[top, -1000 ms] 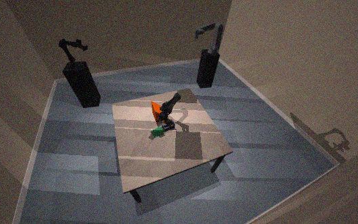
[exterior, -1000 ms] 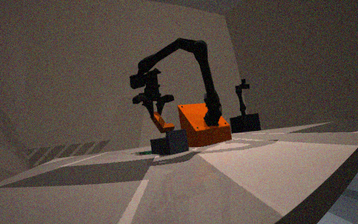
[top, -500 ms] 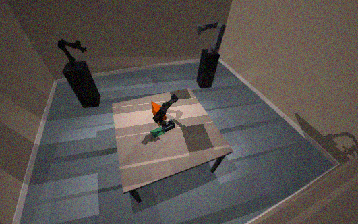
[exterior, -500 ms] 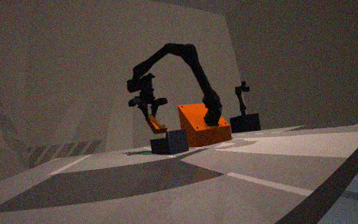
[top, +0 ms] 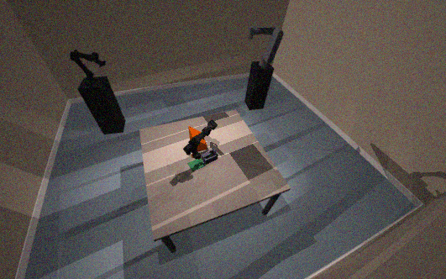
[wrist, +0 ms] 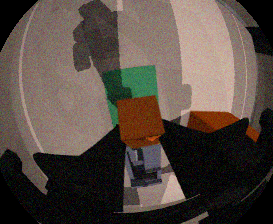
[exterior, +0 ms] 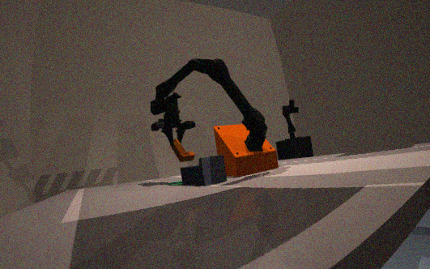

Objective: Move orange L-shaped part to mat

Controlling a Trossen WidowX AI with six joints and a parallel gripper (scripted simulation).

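The orange L-shaped part [exterior: 182, 151] [wrist: 140, 116] hangs steeply tilted from my gripper [exterior: 176, 140], its L-shaped end lowest. My gripper is shut on its upper end. In the exterior view the part is clear of the grey tray [top: 210, 156] [exterior: 213, 170] [wrist: 152, 157], a little above its left end. In the wrist view the part covers the near edge of the green mat [top: 195, 165] [exterior: 174, 183] [wrist: 140, 81]. The mat lies flat beside the tray. In the top view the arm hides the part.
The orange wedge-shaped arm base [top: 192, 134] [exterior: 242, 160] [wrist: 214, 120] stands behind the tray on the table [top: 197, 197]. The arm's shadow falls across part of the mat. Two other arms on black pedestals [top: 102, 105] [top: 259, 86] stand beyond the table.
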